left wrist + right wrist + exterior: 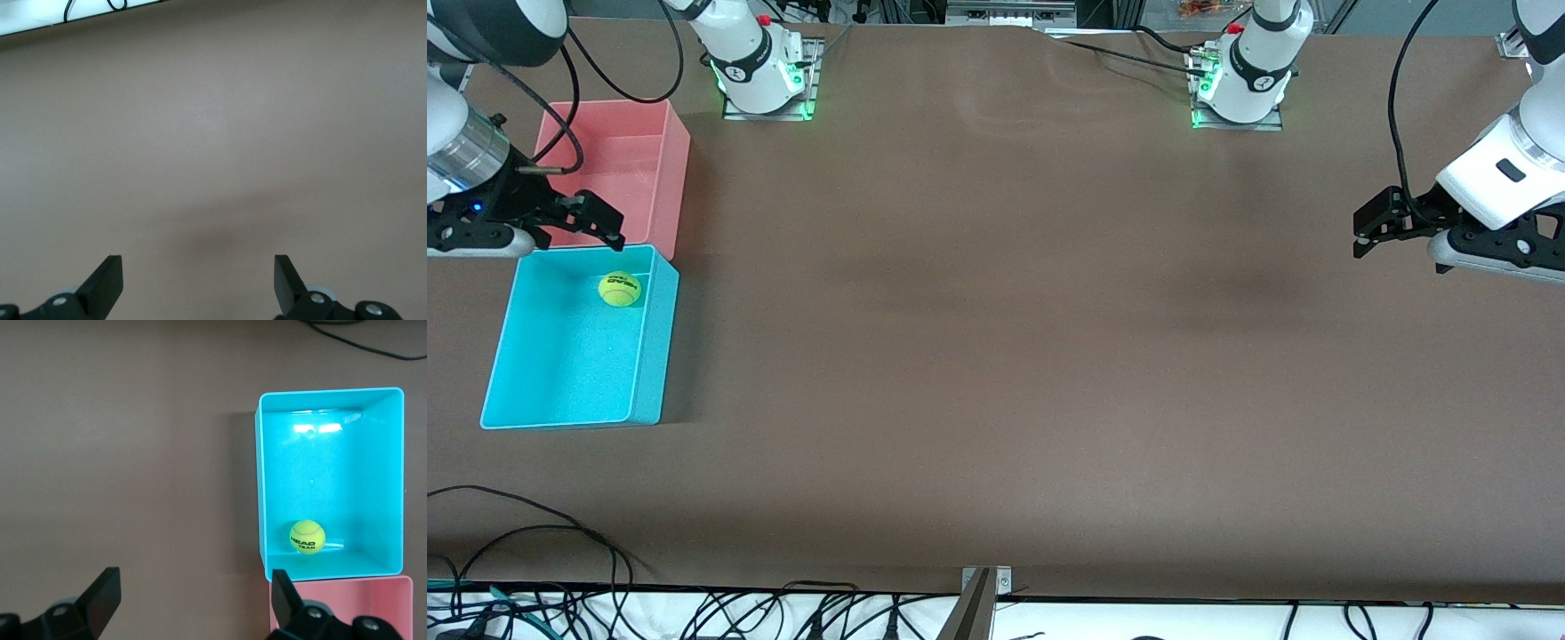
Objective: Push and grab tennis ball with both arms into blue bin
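Observation:
The tennis ball [619,289] [307,537], yellow-green with a dark logo, lies inside the blue bin [649,356] [261,487], close to the wall that adjoins the pink bin. My right gripper [609,224] [193,580] hangs open and empty above the seam between the two bins, higher than the ball and apart from it. My left gripper [1362,236] [197,267] hovers open over bare table at the left arm's end, with nothing between its fingers.
A pink bin [676,178] [373,607] of the same shape stands against the blue bin, farther from the front camera. Brown table surface [1005,356] stretches between the arms. Cables lie along the table's near edge [534,533].

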Controlling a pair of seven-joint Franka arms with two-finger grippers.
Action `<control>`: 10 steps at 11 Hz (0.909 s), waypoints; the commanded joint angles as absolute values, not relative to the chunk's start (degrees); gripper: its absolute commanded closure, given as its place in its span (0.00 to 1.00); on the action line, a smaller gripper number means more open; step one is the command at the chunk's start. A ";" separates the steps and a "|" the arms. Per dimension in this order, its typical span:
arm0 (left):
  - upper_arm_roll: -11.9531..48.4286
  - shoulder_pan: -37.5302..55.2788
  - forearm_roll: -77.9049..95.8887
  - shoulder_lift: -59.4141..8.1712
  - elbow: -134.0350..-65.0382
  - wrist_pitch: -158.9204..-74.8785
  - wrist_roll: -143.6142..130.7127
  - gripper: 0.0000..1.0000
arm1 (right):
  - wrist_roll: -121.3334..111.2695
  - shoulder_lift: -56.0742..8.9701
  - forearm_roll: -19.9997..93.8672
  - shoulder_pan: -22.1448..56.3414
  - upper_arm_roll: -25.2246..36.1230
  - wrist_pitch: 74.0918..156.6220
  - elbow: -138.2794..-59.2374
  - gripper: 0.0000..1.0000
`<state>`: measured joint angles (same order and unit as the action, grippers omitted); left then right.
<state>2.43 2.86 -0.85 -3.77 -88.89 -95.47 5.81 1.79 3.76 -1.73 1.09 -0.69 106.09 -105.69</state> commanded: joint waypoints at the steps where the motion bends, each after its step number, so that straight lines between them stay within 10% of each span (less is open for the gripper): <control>1: 2.64 2.46 -0.26 -3.78 -88.59 -94.57 6.07 0.00 | 1.94 5.80 -0.79 2.90 0.35 101.18 -104.86 0.00; 10: 2.64 2.46 -0.26 -3.78 -88.68 -94.48 6.06 0.00 | 1.58 2.91 -0.62 6.86 4.48 93.17 -97.22 0.00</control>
